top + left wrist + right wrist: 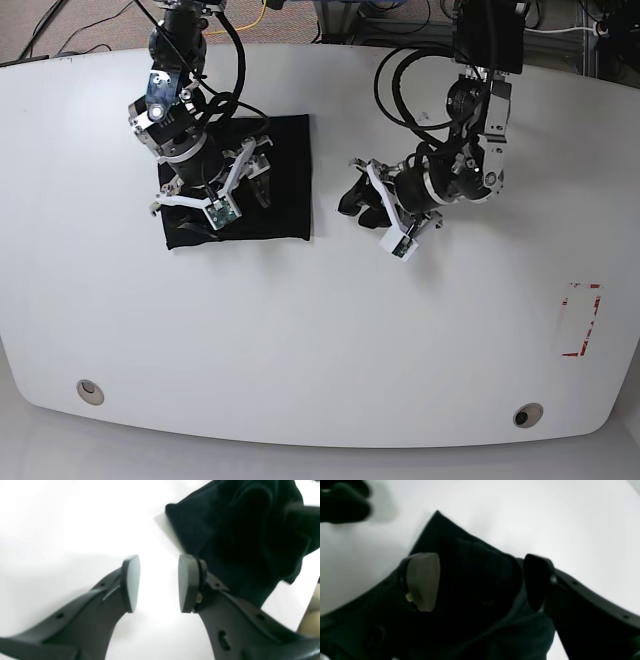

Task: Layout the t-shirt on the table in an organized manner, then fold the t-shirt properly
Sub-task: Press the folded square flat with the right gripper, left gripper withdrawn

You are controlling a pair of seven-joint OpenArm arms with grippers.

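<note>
I've got the left gripper (157, 583) hanging low, fingers (131, 582) parted with a clear gap, nothing between them. Left arm (480, 110) comes down from the far edge, bends at the wrist and points the gripper (362, 200) toward the other arm. Right gripper (480, 582) is spread wide, jaws pointing down, pads (423, 581) not pinching anything that I can see. Right arm (175, 95) drops from the far side, wrist angled toward the near edge. The two grippers are well apart.

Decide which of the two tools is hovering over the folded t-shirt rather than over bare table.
The right tool: it hangs over the black t-shirt, while the left tool is above bare white table beside it.
</note>
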